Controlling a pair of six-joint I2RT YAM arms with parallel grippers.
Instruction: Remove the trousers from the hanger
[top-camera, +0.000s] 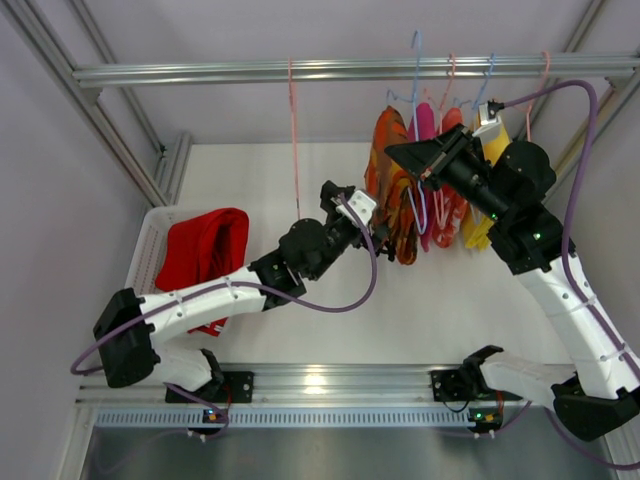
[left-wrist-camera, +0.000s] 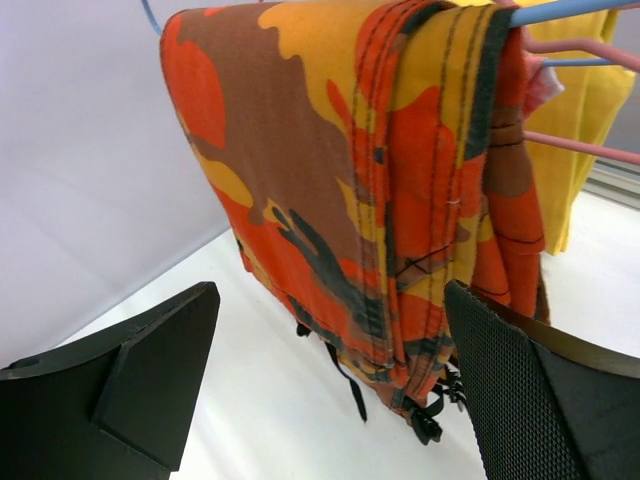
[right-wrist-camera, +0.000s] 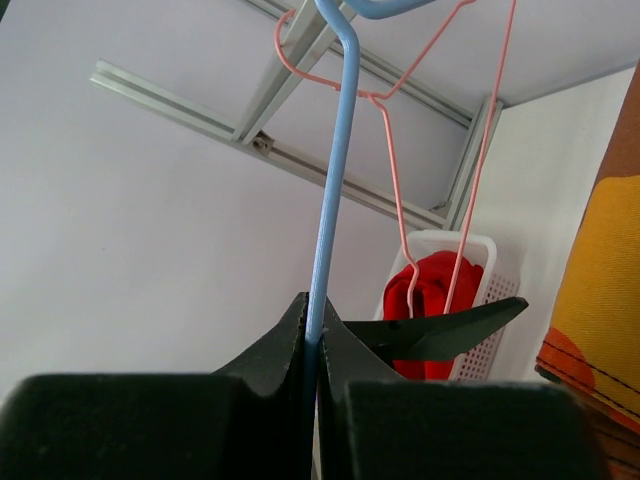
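Orange camo trousers (left-wrist-camera: 340, 200) hang folded over a blue hanger (right-wrist-camera: 335, 180) on the rail (top-camera: 300, 70), long axis vertical, straight ahead of the left gripper (top-camera: 353, 205), the nearer one, jaws spread wide & empty. Right gripper (right-wrist-camera: 315, 320) is clamped on the hanger's shoulder wire, steadying it. Red trousers (top-camera: 205, 250) lie in the white basket (top-camera: 143, 240) at far left; nothing else visible in it.

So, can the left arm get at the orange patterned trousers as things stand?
Probably yes: the left tool is open facing the orange patterned trousers, nothing between, and the right tool pinches a blue hanger.
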